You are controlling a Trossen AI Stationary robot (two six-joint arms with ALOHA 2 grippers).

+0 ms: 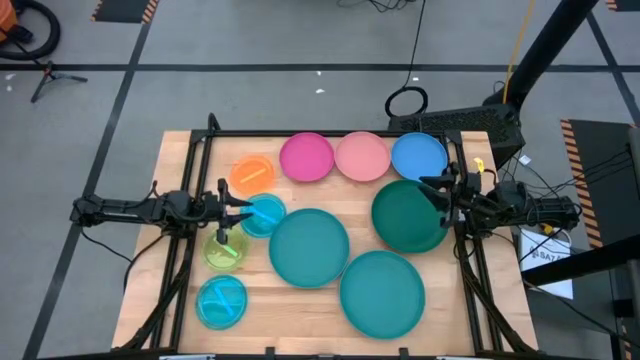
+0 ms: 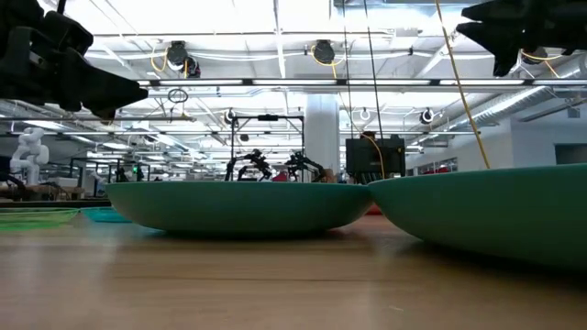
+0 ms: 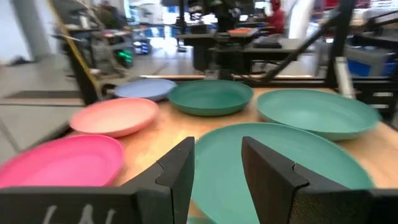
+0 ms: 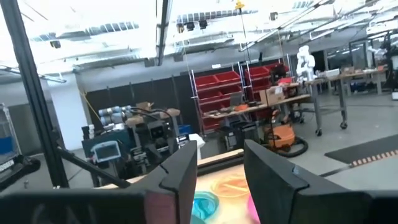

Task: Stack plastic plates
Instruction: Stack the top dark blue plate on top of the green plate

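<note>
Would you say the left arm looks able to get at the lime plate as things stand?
Probably yes. The left gripper, jaws open, hovers between the small cyan plate and the lime plate, and only a green stick lies on the lime plate.

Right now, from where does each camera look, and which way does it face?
High view: above the table, facing down; both arms, left tool, right tool.
Low view: at tabletop height, facing the room; teal plate, arms overhead.
Left wrist view: over its own open fingers, facing the plates.
Right wrist view: over its own open fingers, facing the room.
Shared: wooden tabletop.
</note>
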